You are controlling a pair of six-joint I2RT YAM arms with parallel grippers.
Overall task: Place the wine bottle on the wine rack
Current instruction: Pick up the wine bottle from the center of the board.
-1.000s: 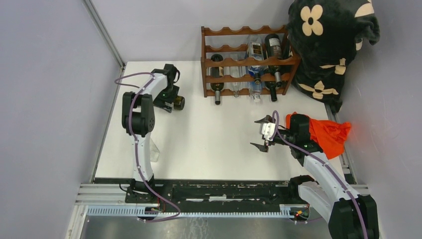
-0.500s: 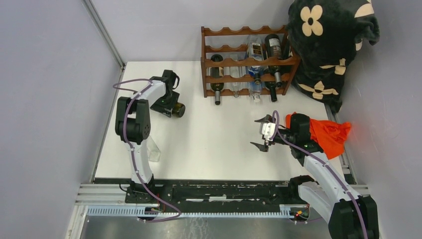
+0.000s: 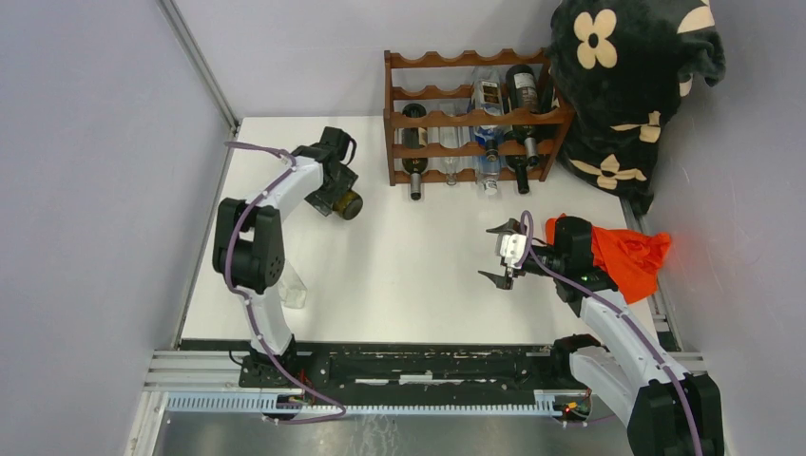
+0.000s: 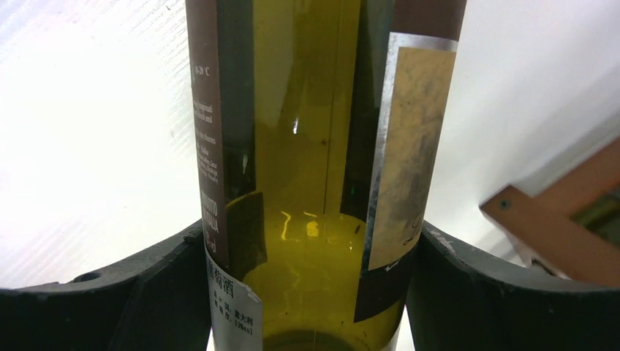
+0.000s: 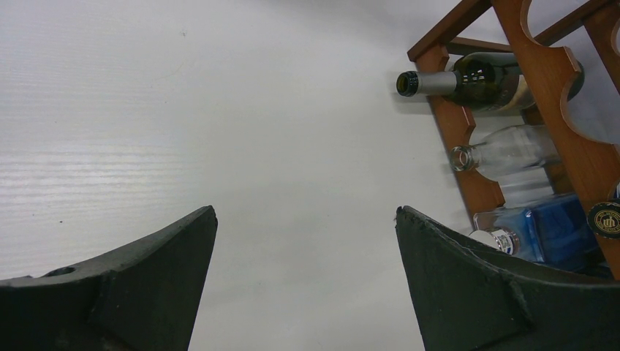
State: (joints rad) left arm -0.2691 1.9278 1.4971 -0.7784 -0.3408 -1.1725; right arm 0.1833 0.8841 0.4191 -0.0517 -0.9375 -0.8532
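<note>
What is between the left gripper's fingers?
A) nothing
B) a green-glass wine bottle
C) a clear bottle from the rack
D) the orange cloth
B: the left wrist view shows the left gripper closed against both sides of the labelled green wine bottle.

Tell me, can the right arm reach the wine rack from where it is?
Probably yes. The right hand is open and holds nothing, and only bare table lies between it and the wine rack. How far the arm can stretch is hard to judge.
</note>
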